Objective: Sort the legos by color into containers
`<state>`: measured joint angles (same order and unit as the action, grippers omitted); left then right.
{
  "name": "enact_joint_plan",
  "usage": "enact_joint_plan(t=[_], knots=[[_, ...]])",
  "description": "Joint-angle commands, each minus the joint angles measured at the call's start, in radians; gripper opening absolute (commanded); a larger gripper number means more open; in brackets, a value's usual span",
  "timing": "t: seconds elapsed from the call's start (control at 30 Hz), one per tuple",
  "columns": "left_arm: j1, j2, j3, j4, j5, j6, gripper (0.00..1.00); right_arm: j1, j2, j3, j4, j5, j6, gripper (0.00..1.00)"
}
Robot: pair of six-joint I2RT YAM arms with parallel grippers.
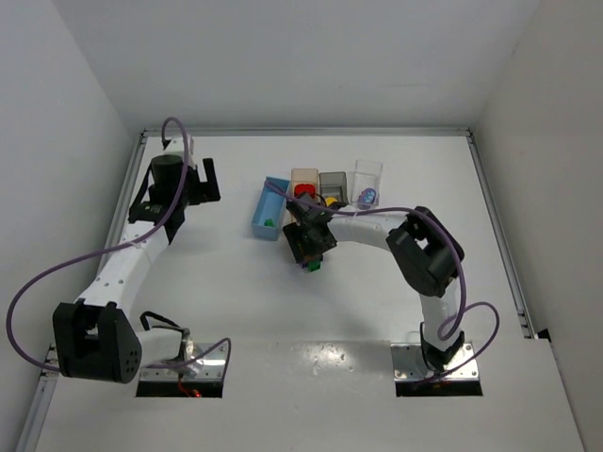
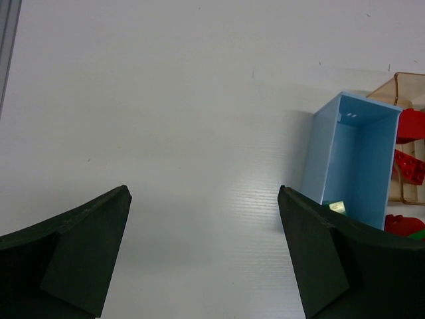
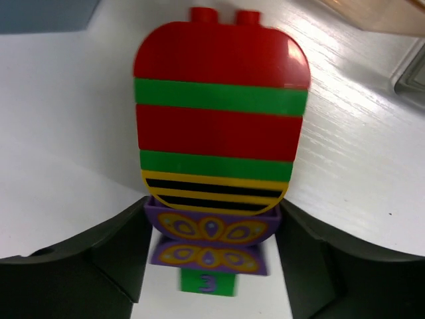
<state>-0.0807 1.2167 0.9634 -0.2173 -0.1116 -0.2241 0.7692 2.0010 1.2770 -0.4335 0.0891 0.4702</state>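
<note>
Holding red legos (image 2: pixel 410 166), pale orange bin (image 2: pixel 390 86).

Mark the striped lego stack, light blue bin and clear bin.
striped lego stack (image 3: pixel 219 133), right wrist view, middle red band.
light blue bin (image 2: pixel 352 153), left wrist view, bare inside surface.
clear bin (image 1: pixel 367 171), top external view, far wall.
</note>
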Motion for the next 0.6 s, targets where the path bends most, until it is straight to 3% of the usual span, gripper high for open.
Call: enact_joint_plan(t=[0.0,0.03,0.1,0.13,0.2,0.27,0.4,0.57], knots=[[0.018,-0.025,-0.014,0.050,0.027,0.011,1.00,0.004,0.001,-0.014,0.028,0.011,0.005,0.63],[0.027,-0.025,-0.023,0.050,0.027,0.011,1.00,0.004,0.001,-0.030,0.029,0.011,-0.008,0.45],[0.027,-0.025,-0.034,0.050,0.036,0.011,1.00,0.004,-0.008,-0.045,0.039,0.011,-0.030,0.28],[0.027,-0.025,-0.034,0.059,0.055,0.020,1.00,0.004,-0.024,-0.060,0.039,0.011,-0.057,0.12],[0.027,-0.025,-0.044,0.059,0.136,0.048,1.00,0.004,-0.065,-0.097,0.049,0.001,-0.080,0.03],[0.027,-0.034,-0.045,0.039,0.215,0.091,1.00,-0.005,-0.111,-0.137,0.049,-0.014,-0.128,0.00],[0.027,-0.075,-0.084,0.016,0.550,0.157,1.00,-0.005,-0.269,-0.296,0.067,-0.049,-0.232,0.00],[0.015,-0.033,-0.098,0.016,0.889,0.119,0.95,-0.005,-0.551,-0.490,0.153,-0.083,-0.413,0.00]])
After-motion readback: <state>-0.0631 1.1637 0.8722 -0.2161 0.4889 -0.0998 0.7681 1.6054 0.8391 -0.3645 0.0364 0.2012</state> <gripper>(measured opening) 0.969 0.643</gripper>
